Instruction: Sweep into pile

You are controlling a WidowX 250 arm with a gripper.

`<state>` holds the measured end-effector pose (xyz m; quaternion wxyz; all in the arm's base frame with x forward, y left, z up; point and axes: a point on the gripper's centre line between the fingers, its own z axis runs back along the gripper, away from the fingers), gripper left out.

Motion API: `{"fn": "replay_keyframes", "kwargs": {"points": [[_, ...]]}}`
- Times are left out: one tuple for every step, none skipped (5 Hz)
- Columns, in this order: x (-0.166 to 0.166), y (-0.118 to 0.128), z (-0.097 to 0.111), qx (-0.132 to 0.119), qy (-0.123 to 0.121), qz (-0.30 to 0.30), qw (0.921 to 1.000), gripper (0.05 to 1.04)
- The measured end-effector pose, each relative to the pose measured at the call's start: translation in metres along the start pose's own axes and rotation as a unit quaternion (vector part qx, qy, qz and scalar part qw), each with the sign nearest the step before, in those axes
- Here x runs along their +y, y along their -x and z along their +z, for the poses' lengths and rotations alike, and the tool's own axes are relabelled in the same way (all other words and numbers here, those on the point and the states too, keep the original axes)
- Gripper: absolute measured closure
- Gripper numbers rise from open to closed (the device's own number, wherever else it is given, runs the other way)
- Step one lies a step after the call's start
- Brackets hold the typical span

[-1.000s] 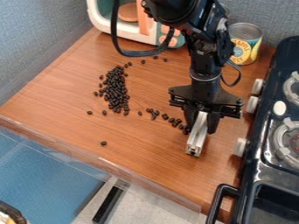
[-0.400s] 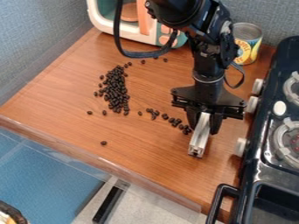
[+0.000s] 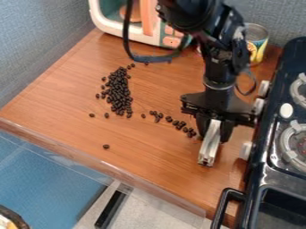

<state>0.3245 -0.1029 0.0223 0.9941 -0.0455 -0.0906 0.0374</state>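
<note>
My gripper [image 3: 214,130] hangs over the right part of the wooden counter, shut on a silver metal bar [image 3: 209,144] that slants down toward the front. Left of centre lies the main pile of dark beans [image 3: 119,94]. A loose trail of beans [image 3: 177,124] runs from near that pile to just left of the gripper. A single bean [image 3: 106,146] lies apart toward the front left, and a few more are scattered around the pile and near the back.
A toy microwave [image 3: 110,22] stands at the back left and a can [image 3: 257,41] at the back right. The black toy stove [image 3: 269,147], with pale knobs, borders the right side. A clear ledge [image 3: 108,167] runs along the counter's front edge.
The gripper and the metal bar have moved a little to the right and toward the front, away from the end of the bean trail. The beans have not visibly moved.
</note>
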Motion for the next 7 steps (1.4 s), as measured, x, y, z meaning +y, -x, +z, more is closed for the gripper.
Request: {"fn": "replay_keyframes", "kwargs": {"points": [[0.001, -0.002, -0.003, -0.009, -0.007, 0.003, 0.9999, 0.704], [0.003, -0.004, -0.01, -0.016, -0.022, -0.001, 0.9996, 0.704], [0.003, -0.005, -0.011, -0.017, -0.045, -0.014, 0.9988, 0.626], [0.006, -0.008, -0.017, -0.008, -0.06, -0.035, 0.9976, 0.311], [0.007, -0.006, -0.013, -0.012, -0.057, -0.051, 0.997, 0.085], [0.005, -0.004, -0.012, -0.005, -0.05, -0.057, 0.9971, 0.075], [-0.003, -0.008, 0.002, -0.018, -0.028, -0.08, 0.9963, 0.083]]}}
